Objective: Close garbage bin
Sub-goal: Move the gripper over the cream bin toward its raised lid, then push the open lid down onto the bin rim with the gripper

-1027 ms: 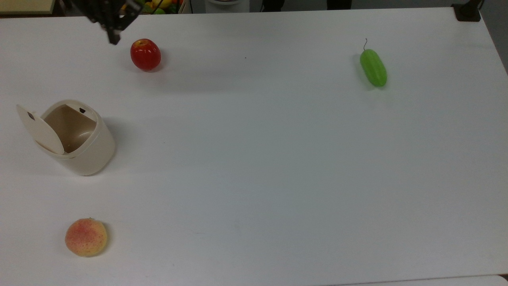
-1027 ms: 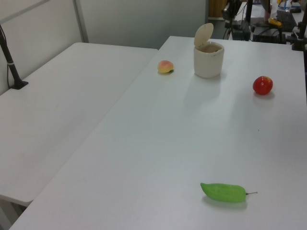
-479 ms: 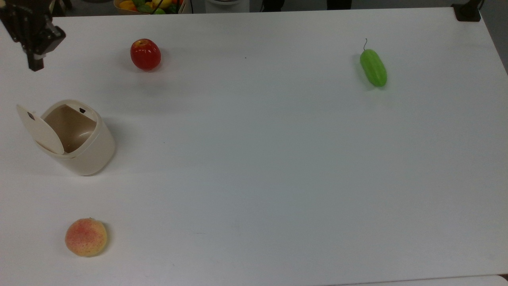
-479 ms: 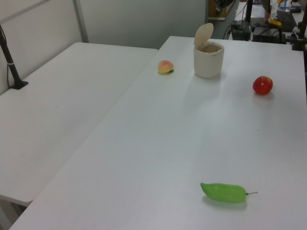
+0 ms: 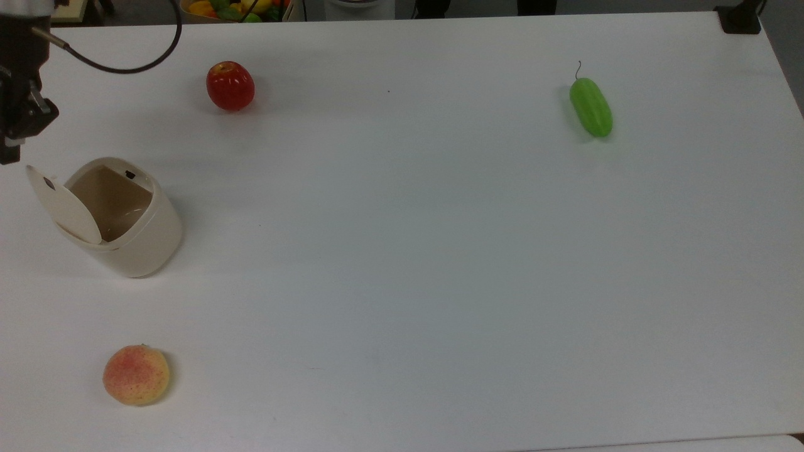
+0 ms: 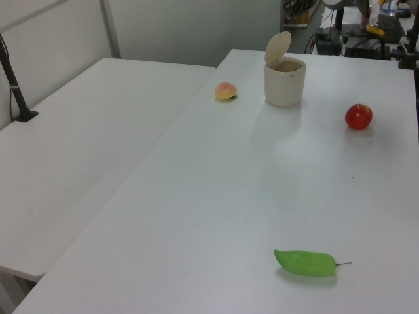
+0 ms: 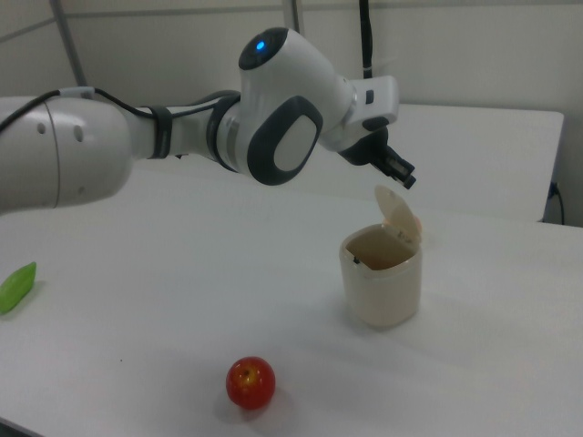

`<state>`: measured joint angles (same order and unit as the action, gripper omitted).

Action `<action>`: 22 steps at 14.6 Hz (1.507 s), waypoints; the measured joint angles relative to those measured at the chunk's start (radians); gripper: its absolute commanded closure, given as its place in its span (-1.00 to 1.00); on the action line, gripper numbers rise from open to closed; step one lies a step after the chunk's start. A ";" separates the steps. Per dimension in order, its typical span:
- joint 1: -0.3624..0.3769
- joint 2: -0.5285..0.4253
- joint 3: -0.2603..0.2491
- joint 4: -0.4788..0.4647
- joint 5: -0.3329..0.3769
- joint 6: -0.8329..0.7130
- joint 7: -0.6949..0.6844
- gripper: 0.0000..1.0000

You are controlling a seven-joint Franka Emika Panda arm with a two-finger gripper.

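One job, not started: the garbage bin [image 5: 122, 220] is open, lid [image 5: 63, 204] standing up off the rim, nothing touching it.

Largest first:
- Tabletop [image 5: 440, 251]: white, carries everything.
- Arm [image 7: 182, 137]: reaches in across the right view, gripper [image 7: 398, 170] hanging just above and behind the raised lid, clear of it. In the top view the gripper [image 5: 16, 125] sits at the top view's left edge, just beyond the lid. The jaws are closed.
- Bin: cream-beige tub, upright, near the top view's left edge, between the apple [image 5: 230, 86] and the peach [image 5: 136, 375], well apart from both. Looks empty inside. Small black button [image 5: 130, 174] on the rim opposite the hinge.
- Lid: flat, rounded-square, tilted back on its hinge.
- Cucumber [image 5: 590, 107]: far side of the tabletop, irrelevant.

Left, as I read it: come down on the lid, push it forward and down until it seats on the rim.
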<state>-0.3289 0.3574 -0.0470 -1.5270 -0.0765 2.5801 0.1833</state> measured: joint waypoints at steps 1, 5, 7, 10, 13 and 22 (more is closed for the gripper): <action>0.000 0.014 0.000 0.000 0.000 0.017 0.000 1.00; 0.003 0.040 0.004 0.001 0.001 0.025 0.002 1.00; 0.005 0.042 0.007 -0.001 0.001 0.025 0.002 1.00; 0.007 0.043 0.016 -0.002 0.001 -0.072 0.002 1.00; 0.008 0.040 0.023 0.002 0.001 -0.205 0.002 1.00; 0.041 0.044 0.024 -0.005 0.001 -0.337 0.002 1.00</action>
<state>-0.2880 0.4015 -0.0230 -1.5325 -0.0754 2.2432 0.1852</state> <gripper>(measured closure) 0.991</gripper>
